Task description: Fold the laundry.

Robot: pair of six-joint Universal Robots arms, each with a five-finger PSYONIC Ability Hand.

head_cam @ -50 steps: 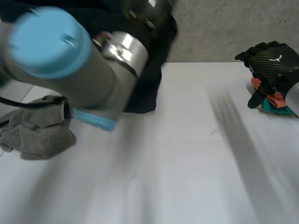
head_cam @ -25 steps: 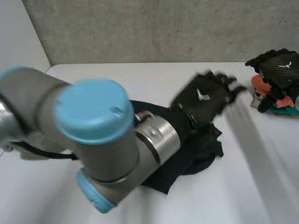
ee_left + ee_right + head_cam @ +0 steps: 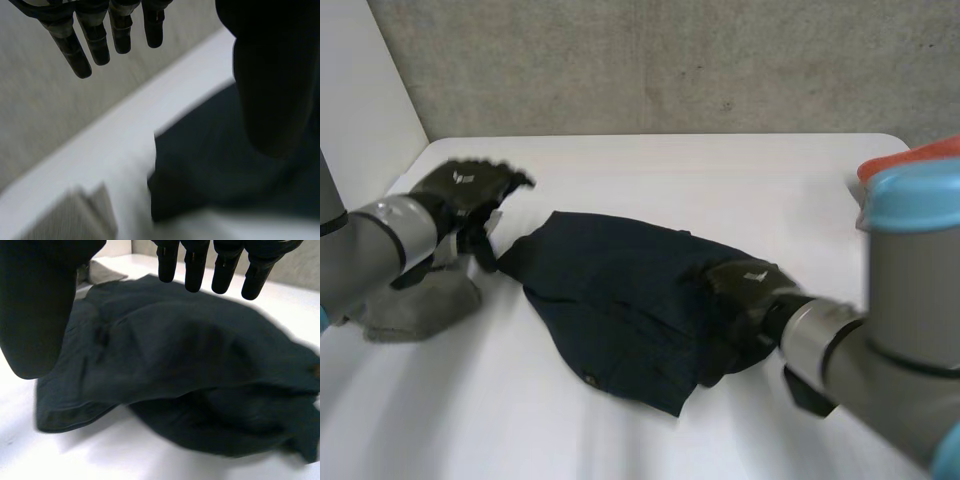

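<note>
A dark navy garment (image 3: 620,300) lies crumpled in the middle of the white table (image 3: 720,180). My left hand (image 3: 460,190) hovers open just off the garment's left corner, above a grey cloth (image 3: 420,300). In the left wrist view its fingers (image 3: 100,42) are straight and hold nothing, with the garment's corner (image 3: 200,170) below them. My right hand (image 3: 745,285) hovers over the garment's right edge. Its fingers (image 3: 192,270) are straight and spread over the dark cloth (image 3: 175,355), gripping nothing.
The bunched grey cloth lies at the table's left edge, also seen as a grey cloth (image 3: 70,215) past the garment's corner. A red-orange item (image 3: 910,160) sits at the back right behind my right arm (image 3: 910,300). A concrete wall (image 3: 670,60) stands behind the table.
The left arm swung the dark garment to the table's middle, let go of it and drew back to the left. The right hand came from the back right to the garment's right edge.
</note>
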